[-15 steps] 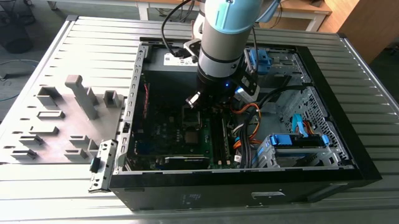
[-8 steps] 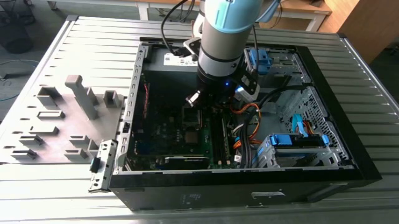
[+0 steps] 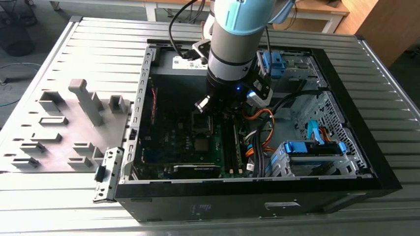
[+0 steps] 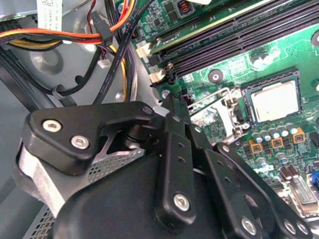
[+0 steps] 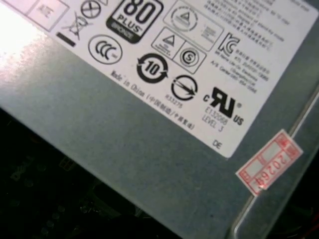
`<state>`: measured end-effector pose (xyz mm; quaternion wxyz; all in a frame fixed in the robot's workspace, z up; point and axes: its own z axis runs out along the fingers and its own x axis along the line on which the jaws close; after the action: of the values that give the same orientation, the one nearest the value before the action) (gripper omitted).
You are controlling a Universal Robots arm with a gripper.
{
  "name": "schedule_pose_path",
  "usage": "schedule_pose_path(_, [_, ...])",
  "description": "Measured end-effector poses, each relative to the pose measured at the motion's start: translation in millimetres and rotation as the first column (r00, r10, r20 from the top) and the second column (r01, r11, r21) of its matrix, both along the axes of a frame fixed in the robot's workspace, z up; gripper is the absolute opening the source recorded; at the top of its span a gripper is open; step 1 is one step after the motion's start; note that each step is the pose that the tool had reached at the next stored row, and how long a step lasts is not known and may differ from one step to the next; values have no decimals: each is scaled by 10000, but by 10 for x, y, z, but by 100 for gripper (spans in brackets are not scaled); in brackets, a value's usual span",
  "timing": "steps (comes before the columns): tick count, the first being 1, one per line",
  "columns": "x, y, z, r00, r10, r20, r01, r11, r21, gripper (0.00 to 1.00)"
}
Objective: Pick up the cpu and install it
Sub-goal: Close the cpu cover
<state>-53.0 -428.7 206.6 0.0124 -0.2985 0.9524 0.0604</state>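
Ribbed grey metal surface (image 3: 59, 216), front edge nearest, carrying one open computer case (image 3: 196, 204) laid on its side, black panel forward. On the same surface, at the exterior view's left of the case: grey fixture plate (image 3: 72, 129) set with upright blocks. Case interior: green motherboard (image 4: 279, 59); orange and black cables (image 3: 259, 142); blue drive caddy (image 3: 308, 147) toward the exterior view's right. Cpu (image 4: 275, 102): silver-grey square, lying flat within its socket on the motherboard, top uncovered. Bright metal bracket (image 4: 219, 107): just beside the socket, between it and the gripper. Gripper (image 4: 171, 102): black linkages drawn together to one tip in the second wrist view, fingers closed and holding nothing, tip near the bracket and apart from the cpu. Arm (image 3: 236, 44): pale blue and grey, reaching down into the middle of the case. Power supply (image 5: 124, 144): grey box, white label, in the first wrist view. Beyond the surface: grey floor (image 3: 23, 61), black bin (image 3: 16, 37), white table leg (image 3: 152, 11), wooden furniture (image 3: 387, 24).
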Motion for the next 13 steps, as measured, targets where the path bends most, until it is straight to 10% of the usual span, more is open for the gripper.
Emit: schedule_pose_path(13, [29,0,-25,9999,167,-2,-167,9999,-4,11])
